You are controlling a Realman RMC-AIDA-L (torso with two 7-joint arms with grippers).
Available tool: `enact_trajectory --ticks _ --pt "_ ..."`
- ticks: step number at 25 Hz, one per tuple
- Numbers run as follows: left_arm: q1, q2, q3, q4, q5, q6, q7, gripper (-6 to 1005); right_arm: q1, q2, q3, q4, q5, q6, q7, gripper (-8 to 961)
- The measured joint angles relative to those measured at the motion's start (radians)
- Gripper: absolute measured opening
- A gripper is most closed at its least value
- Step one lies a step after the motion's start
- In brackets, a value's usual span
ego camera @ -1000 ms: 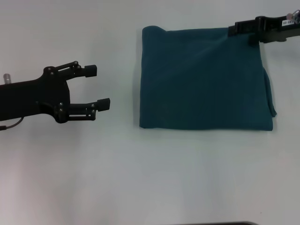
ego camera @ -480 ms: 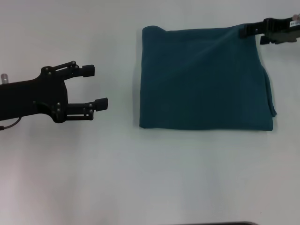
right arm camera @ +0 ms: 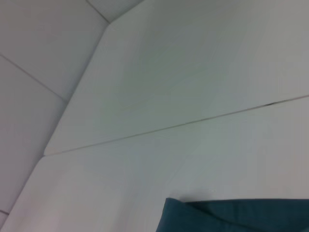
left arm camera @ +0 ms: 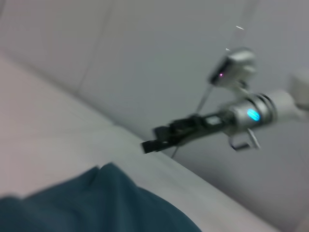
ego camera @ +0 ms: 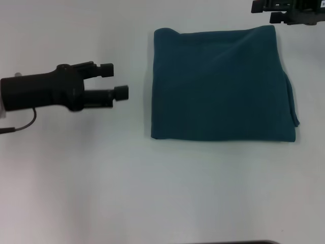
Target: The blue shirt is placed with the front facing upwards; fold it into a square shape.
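The blue shirt (ego camera: 223,84) lies folded into a flat, roughly square shape on the white table, right of centre in the head view. No lettering or label shows on the shirt. My left gripper (ego camera: 115,80) hovers left of the shirt, turned on its side, open and empty, clear of the cloth. My right gripper (ego camera: 266,11) is at the far right, just beyond the shirt's far right corner, open and holding nothing. The left wrist view shows the shirt's edge (left arm camera: 96,203) and the right gripper (left arm camera: 161,137) farther off. The right wrist view shows a shirt corner (right arm camera: 231,215).
The white table (ego camera: 152,193) spreads around the shirt. A thin cable (ego camera: 20,124) hangs from the left arm. A dark edge (ego camera: 228,242) shows at the near side. The table's far edge and a pale wall show in the right wrist view (right arm camera: 72,140).
My right gripper has drawn away from the shirt's far right corner, towards the far edge. My left gripper has rolled onto its side and moved slightly towards the shirt. The shirt has not moved.
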Motion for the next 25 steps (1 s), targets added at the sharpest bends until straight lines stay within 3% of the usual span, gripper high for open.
enact_trajectory --ticks 3,4,11,17,25 --pt "-0.031 0.006 0.003 -0.003 0.019 -0.021 -0.184 904 -0.005 -0.003 0.000 0.006 0.007 -0.015 -0.038 900" --pt "-0.072 0.018 0.006 0.003 0.056 -0.043 -0.364 904 -0.006 -0.003 0.001 0.007 0.008 -0.022 -0.051 900" --pt "-0.196 0.040 0.117 0.072 0.184 -0.168 -0.717 903 -0.008 -0.004 0.005 0.003 0.007 -0.072 -0.095 900" --pt "-0.288 0.034 0.202 0.182 0.233 -0.278 -0.811 903 -0.010 -0.014 -0.003 0.000 0.004 -0.094 -0.098 900" --pt "-0.316 0.011 0.252 0.234 0.258 -0.372 -0.863 904 -0.016 -0.016 -0.005 0.000 -0.010 -0.108 -0.107 900"
